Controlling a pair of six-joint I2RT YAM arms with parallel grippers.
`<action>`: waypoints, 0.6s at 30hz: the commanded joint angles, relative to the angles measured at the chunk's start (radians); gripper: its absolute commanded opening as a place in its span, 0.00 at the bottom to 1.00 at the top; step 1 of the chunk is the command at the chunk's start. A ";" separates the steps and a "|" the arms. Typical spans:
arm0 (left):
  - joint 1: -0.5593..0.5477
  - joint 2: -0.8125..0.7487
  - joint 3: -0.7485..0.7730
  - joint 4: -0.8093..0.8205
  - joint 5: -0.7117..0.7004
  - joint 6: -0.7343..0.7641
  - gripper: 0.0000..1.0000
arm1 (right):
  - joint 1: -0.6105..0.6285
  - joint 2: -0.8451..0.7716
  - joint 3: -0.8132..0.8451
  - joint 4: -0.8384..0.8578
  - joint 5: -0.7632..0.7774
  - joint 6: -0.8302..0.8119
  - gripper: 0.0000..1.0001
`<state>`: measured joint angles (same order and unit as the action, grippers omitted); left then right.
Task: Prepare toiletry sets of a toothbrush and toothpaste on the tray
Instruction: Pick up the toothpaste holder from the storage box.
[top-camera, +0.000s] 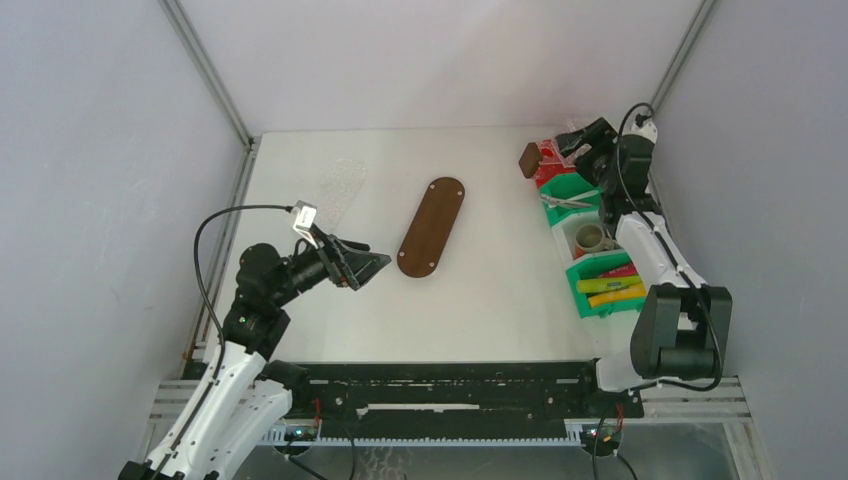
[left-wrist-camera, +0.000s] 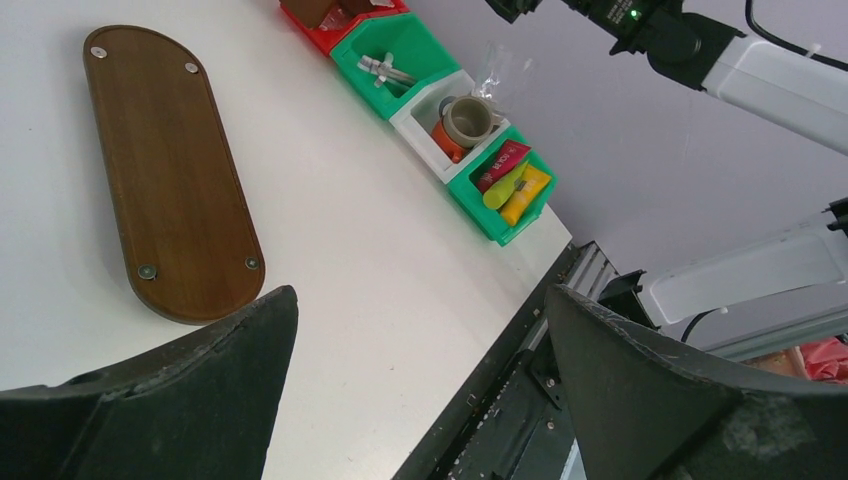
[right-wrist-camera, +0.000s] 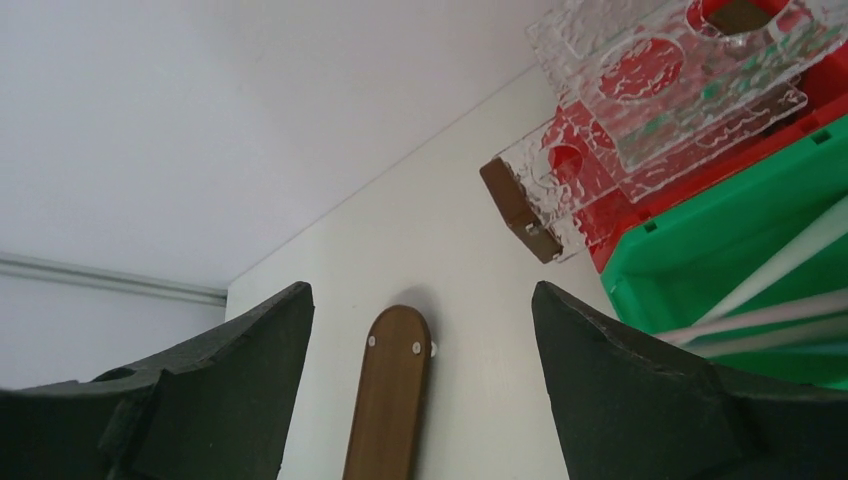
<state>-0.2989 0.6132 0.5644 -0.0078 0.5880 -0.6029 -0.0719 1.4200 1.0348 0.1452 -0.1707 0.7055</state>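
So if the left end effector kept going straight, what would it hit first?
Probably the right arm or the bins across the table; only the low wooden tray lies between them and the left end effector, though depth is unclear.

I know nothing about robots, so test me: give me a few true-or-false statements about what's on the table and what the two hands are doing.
1. The tray is empty. True.
2. The tubes lie in a green bin. True.
3. The left hand holds a tube. False: it is open and empty.
4. The right hand hovers over the tray. False: it is near the red bin, off to the tray's right.
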 joint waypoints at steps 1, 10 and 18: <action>0.010 -0.012 -0.013 0.054 0.026 -0.014 0.97 | 0.009 0.045 0.133 0.013 0.073 -0.014 0.88; 0.009 -0.010 -0.016 0.059 0.028 -0.018 0.97 | 0.082 0.273 0.562 -0.357 0.328 -0.462 0.82; 0.009 -0.016 -0.017 0.064 0.031 -0.022 0.97 | 0.141 0.495 0.907 -0.609 0.508 -0.777 0.80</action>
<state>-0.2977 0.6125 0.5644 0.0120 0.5919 -0.6083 0.0551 1.8729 1.8702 -0.3145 0.2203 0.1383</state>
